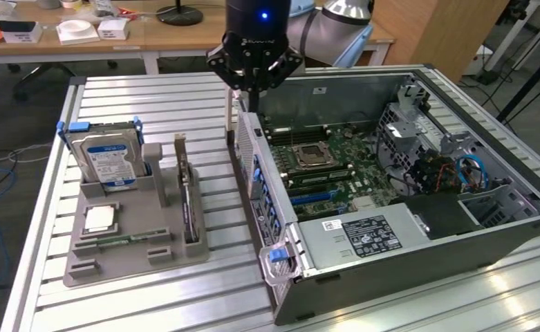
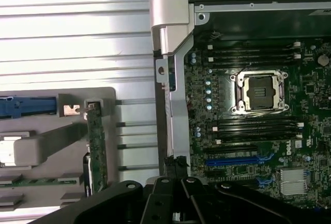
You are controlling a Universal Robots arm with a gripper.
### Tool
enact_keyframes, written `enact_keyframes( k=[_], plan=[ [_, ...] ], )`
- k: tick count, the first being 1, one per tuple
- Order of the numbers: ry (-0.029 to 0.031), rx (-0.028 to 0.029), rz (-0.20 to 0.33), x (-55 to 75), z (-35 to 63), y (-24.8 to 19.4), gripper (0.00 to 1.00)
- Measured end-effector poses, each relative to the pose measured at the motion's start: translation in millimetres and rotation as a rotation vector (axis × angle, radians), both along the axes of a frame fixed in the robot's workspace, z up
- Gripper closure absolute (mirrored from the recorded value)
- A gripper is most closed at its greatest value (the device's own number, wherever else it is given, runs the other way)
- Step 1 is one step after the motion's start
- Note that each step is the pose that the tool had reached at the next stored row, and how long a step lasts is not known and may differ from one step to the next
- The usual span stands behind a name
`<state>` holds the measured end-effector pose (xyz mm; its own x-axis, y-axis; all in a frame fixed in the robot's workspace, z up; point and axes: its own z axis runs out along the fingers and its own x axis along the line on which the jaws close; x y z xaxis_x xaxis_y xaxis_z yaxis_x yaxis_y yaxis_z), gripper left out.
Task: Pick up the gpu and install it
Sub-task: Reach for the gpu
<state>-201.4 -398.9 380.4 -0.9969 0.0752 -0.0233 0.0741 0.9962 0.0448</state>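
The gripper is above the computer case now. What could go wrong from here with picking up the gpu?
1. The shut gripper hangs over the case wall, not the gpu; descending here, it would likely strike metal.
2. The gpu stands on edge in a narrow slot of the gray holder; a slightly off grasp might tilt or jam it.

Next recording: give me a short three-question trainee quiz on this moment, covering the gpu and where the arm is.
1. True or false: the gpu stands on edge in the grey holder.
2. Choose one. The gripper hangs above: A the gpu; B the side wall of the open computer case; C the grey holder.
3. Short answer: how do the jaws stand, and what do they hold?

Key: 1 true. 2 B. 3 shut, holding nothing.
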Motion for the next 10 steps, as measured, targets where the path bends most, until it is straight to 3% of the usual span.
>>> enact_keyframes(
  k=[10],
  plan=[
    [0.0, 0.0, 0.0, -7.1, -1.2, 0.0, 0.89]
  ],
)
